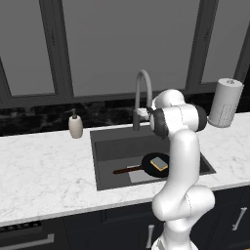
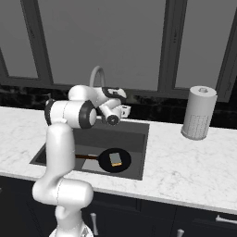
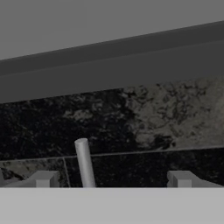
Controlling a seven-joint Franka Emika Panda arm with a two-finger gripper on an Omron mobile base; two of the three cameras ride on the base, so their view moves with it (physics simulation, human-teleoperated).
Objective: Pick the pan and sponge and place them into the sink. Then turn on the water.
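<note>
1. The pan (image 1: 155,165) lies flat on the bottom of the sink (image 1: 108,146), toward the front right part of the basin, and its long reddish-brown handle (image 1: 127,170) points left across the lighter grey patch on the sink floor.
2. The sponge (image 1: 159,163) sits right on top of the pan, grey-green face up, well inside the pan's rim; from the right base view it is the same story, sponge (image 2: 115,159) resting in the middle of the pan (image 2: 115,160).
3. The gripper (image 2: 121,110) is up at the back edge of the sink, just beside the faucet (image 1: 141,95), well above the pan and apart from it.
4. The hand view looks toward the dark marbled backsplash (image 3: 144,118), with a thin grey rod (image 3: 85,162) standing up between the two fingertips (image 3: 44,179).
5. The jaws stand wide apart with nothing gripped; the rod is between them, closer to the left tip, and I cannot tell whether it touches either one.
6. There is no stream under the arched spout, and the sink bottom looks dry around the pan.
7. On the white marble desk (image 1: 44,171), a small beige soap dispenser (image 1: 75,126) stands left of the sink near the backsplash.
8. A paper towel roll (image 2: 198,112) stands upright on the desk, well to the right of the sink.
</note>
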